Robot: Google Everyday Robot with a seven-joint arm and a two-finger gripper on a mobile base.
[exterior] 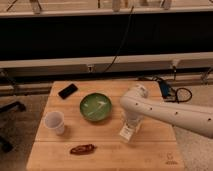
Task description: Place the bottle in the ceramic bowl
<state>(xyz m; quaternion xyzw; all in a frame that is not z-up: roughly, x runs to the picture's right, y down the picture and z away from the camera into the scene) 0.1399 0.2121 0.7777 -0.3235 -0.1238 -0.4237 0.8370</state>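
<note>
The bottle (127, 132), small and whitish with a white label, hangs tilted just above the wooden table (150, 150), right of centre. My gripper (131, 123) comes down from the white arm (170, 112) on the right and is shut on the bottle's top. The ceramic bowl (96, 107), green and glossy, sits on the table a short way to the left of the bottle and slightly farther back. It holds nothing.
A white paper cup (55, 122) stands at the left. A black phone (68, 90) lies at the back left. A brown snack item (82, 148) lies near the front edge. Cables (172, 92) lie on the floor at the right.
</note>
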